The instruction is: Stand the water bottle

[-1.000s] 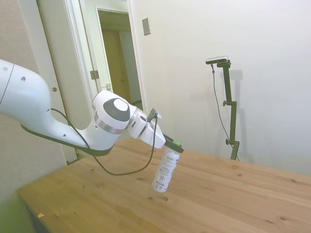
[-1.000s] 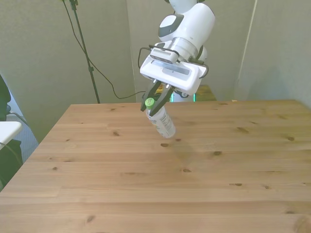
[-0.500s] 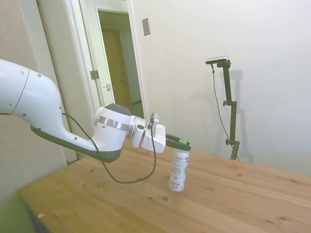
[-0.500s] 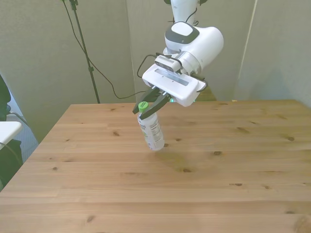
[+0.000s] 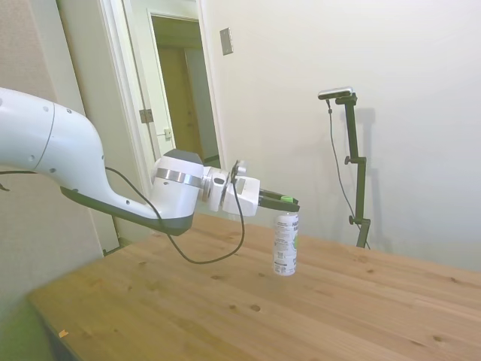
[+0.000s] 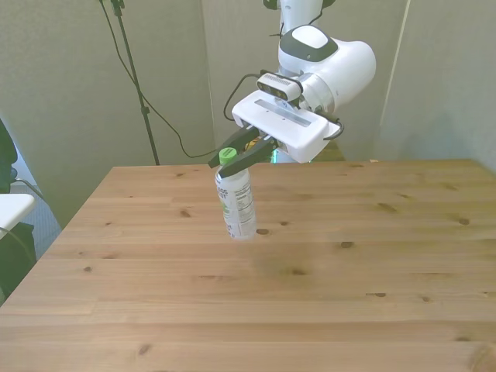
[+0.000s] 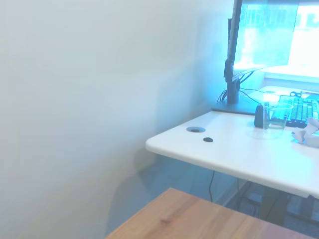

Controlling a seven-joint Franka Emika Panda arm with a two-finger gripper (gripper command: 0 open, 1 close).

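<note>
Now the gripper [image 5: 286,201] [image 6: 230,156] pinches the green cap of the bottle [image 5: 285,244] [image 6: 236,203], which hangs upright below it, its base clear of the table [image 5: 361,301] [image 6: 349,279].

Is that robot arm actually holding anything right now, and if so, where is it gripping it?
Yes. The gripper holds the water bottle near its top, its fingers closed at the green cap and neck. The bottle is upright, its base clear of the wooden table.
</note>
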